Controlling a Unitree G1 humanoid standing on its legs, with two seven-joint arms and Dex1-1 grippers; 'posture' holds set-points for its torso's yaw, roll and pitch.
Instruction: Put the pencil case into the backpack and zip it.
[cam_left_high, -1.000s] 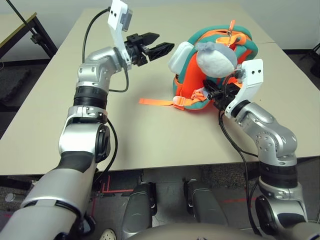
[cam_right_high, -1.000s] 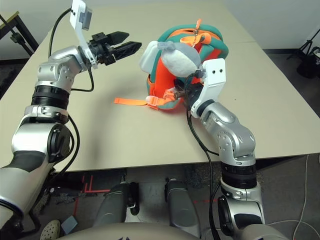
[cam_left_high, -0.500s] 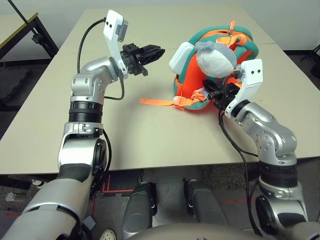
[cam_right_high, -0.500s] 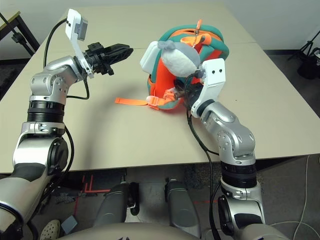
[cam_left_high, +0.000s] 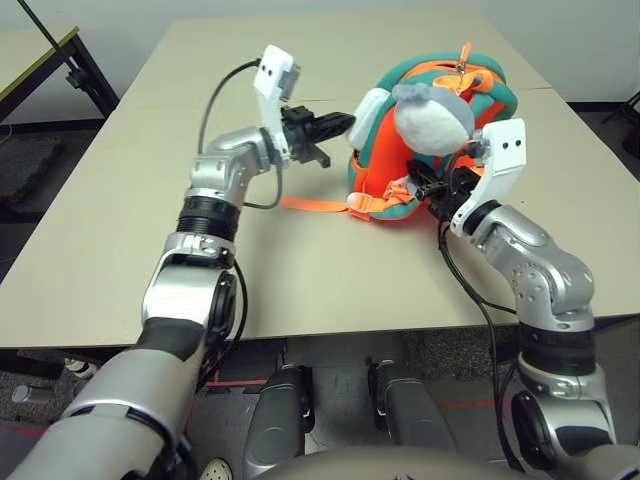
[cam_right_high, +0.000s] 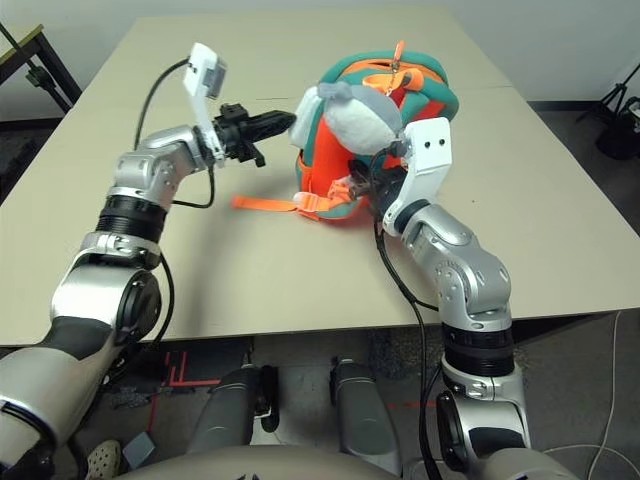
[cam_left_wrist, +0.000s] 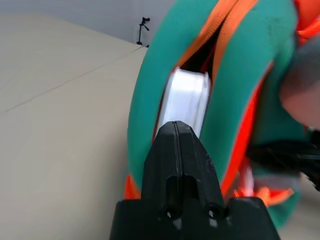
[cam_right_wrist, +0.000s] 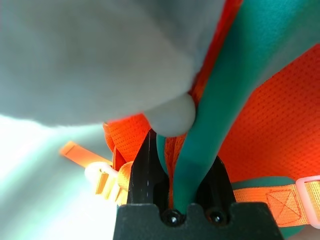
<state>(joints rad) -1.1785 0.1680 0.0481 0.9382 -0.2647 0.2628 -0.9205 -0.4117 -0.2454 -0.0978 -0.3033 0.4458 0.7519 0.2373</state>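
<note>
The orange and teal backpack (cam_left_high: 497, 96) lies on the table with its grey plush piece (cam_left_high: 433, 120) on top. The white pencil case (cam_left_high: 366, 108) sticks partly out of the backpack's open zip slot, between two teal edges (cam_left_wrist: 150, 95). My left gripper (cam_left_high: 340, 123) is shut, its tip right at the exposed end of the pencil case (cam_left_wrist: 186, 95); I cannot tell whether it touches. On the backpack's near right side, my right gripper (cam_left_high: 422, 186) is shut on the teal trim (cam_right_wrist: 192, 165), which runs between its two fingers (cam_right_wrist: 146, 170).
An orange webbing strap (cam_left_high: 312, 204) trails from the backpack over the table towards my left arm. The beige table (cam_left_high: 120, 200) spreads wide to the left and in front. A second table (cam_left_high: 35, 55) stands beyond the left edge.
My left arm swung right and down towards the backpack, and its gripper went from open to shut, ending at the pencil case. The right arm and backpack have not moved.
</note>
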